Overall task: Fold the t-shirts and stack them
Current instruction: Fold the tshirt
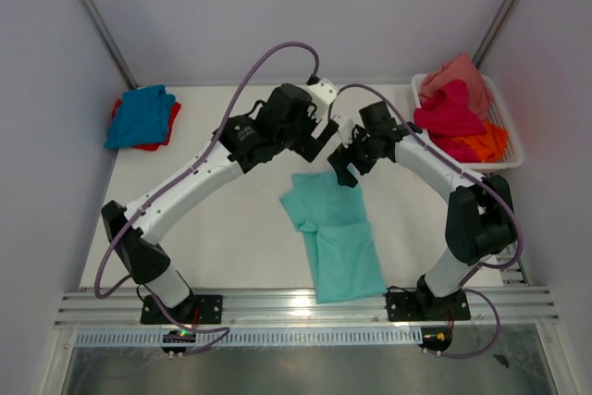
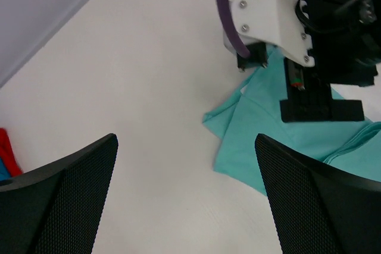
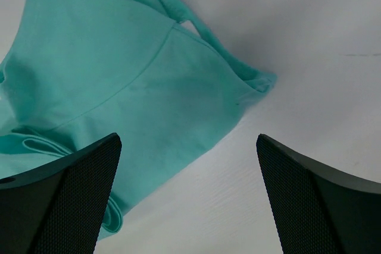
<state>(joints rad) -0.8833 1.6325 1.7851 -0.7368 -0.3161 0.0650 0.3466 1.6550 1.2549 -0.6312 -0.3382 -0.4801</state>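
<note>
From my station: L gripper [image 1: 324,142] is spread wide w/ nothing btwn its fingers; on its wrist cam, L gripper [image 2: 186,141] hangs over bare table [image 2: 137,69], and the mint-teal tee [image 2: 256,129] lies off to the right of the gap, not touching either pad. R gripper [image 1: 346,169] is likewise fully apart and empty; its wrist cam shows R gripper [image 3: 188,141] above the edge of the mint-teal tee [image 3: 119,87], cloth under one finger, bare table [image 3: 309,40] under the other. Whether that finger touches the cloth I can't tell. From the L wrist cam I also see the R gripper [image 2: 321,96] sitting over the far end of the tee. Top cam: mint-teal tee [image 1: 335,233] is partly folded into a long narrow strip, centre-right on the table [image 1: 222,228], running from just below both grippers to the near edge, one sleeve sticking out to the left, surface a bit wrinkled. Far-left corner: blue tee [image 1: 141,115] folded on top of a red tee [image 1: 170,125], only the red one's edges showing. Far-right corner: white mesh basket [image 1: 514,149] w/ a magenta tee [image 1: 449,116], orange tee [image 1: 487,143] and salmon pink tee [image 1: 460,74] bunched inside, unfolded. Both arms reach in from the near edge and meet close together over the table's middle.
</note>
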